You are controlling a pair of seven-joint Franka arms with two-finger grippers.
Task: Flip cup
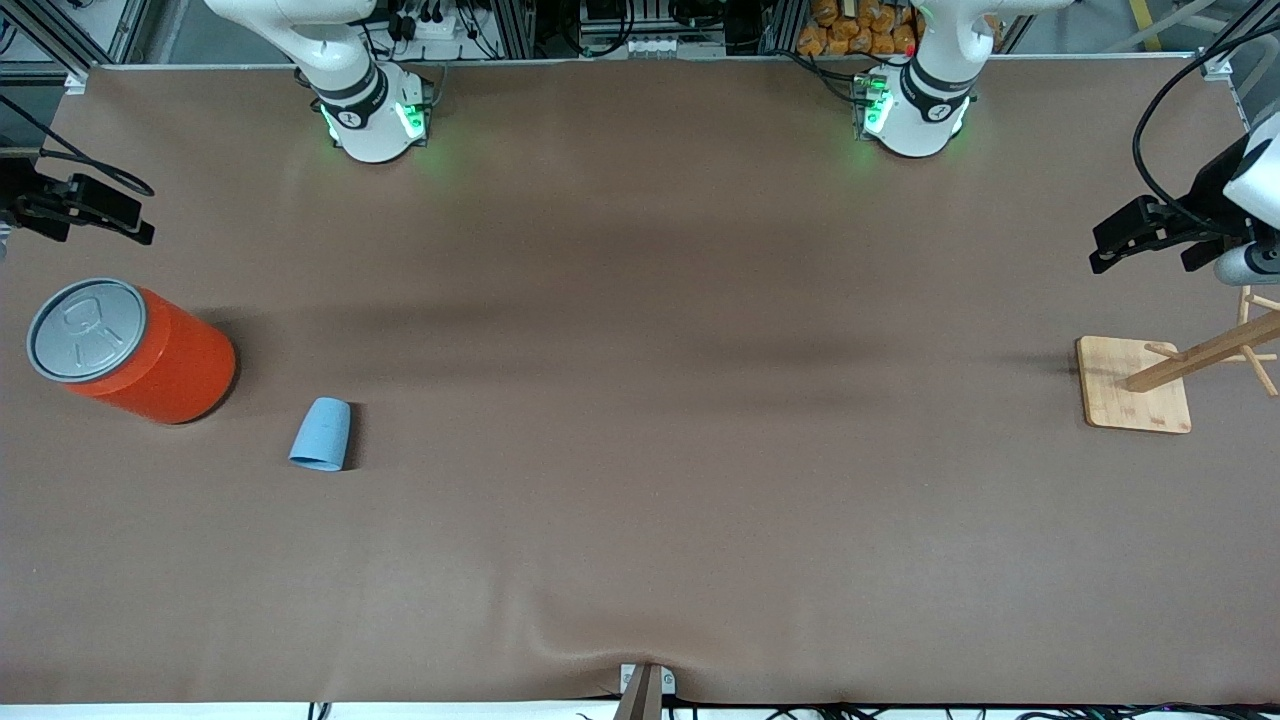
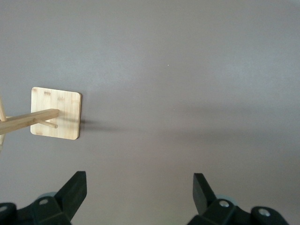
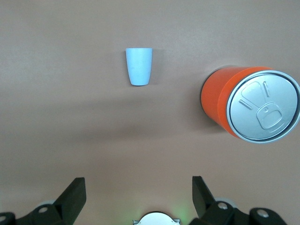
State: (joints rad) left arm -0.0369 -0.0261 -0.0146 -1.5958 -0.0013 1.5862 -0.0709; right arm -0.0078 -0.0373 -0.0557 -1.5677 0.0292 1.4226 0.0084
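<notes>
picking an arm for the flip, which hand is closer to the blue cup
Right. The right hand hangs open above the cup's end of the table, by the orange can; the left hand waits open over the wooden rack.

Robotics lab: 2 Franka arms (image 1: 350,90), aluminium framing (image 1: 60,40), cables (image 1: 1160,130).

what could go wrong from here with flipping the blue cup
1. The cup lies on its side with tapered sides, so the fingers may slip along its walls as they close.
2. The orange can stands beside it toward the right arm's end of the table; the right gripper, open and high over the table, might clip it while descending.
3. The left gripper waits open above the wooden rack, too distant to help.
</notes>
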